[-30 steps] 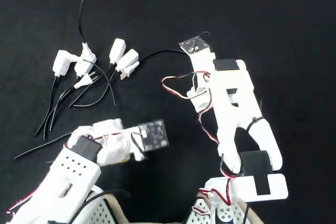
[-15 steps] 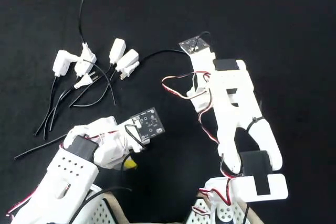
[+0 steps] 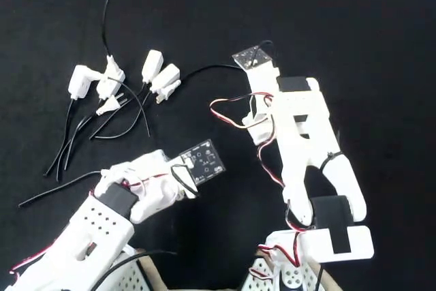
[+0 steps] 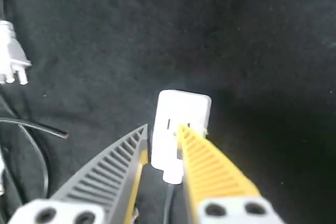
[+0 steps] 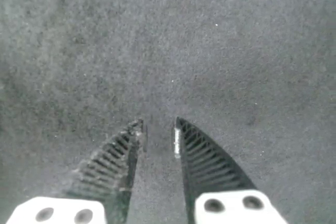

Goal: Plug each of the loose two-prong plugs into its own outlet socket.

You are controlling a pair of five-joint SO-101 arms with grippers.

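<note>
Step in hand: socket pick-up, ahead of mating. The L pincer (image 4: 164, 129) is gripping a white outlet socket (image 4: 181, 109), the grey finger pressing one side and the yellow finger crossing part of the slotted face. The hold appears firm, but it cannot be told whether the socket is resting on the bench (image 3: 368, 46) or hanging clear of it. The R pincer (image 5: 158, 129) is hovering over bare cloth w/ its jaws parted by a narrow gap, carrying nothing. The loose plugs (image 3: 153, 73) are lying in a cluster at the far-left of the bench, well apart from both pincers, w/ black leads (image 3: 122, 117) trailing back toward the near side. One two-prong plug (image 4: 11, 66) is lying near the held socket in the L wrist view. Next move, as judged: the R pincer is probably needing to take a plug by its body, line the prongs up w/ the slots and push straight in. The yellow finger may be blocking a slot, so a regrip is likely. The R arm (image 3: 300, 127) is lying along the bench centre, w/ open cloth to its right and beyond it. The leads are crossing the path between the L arm (image 3: 88, 230) and the cluster, a snag risk, and one lead is running up to the far edge.
</note>
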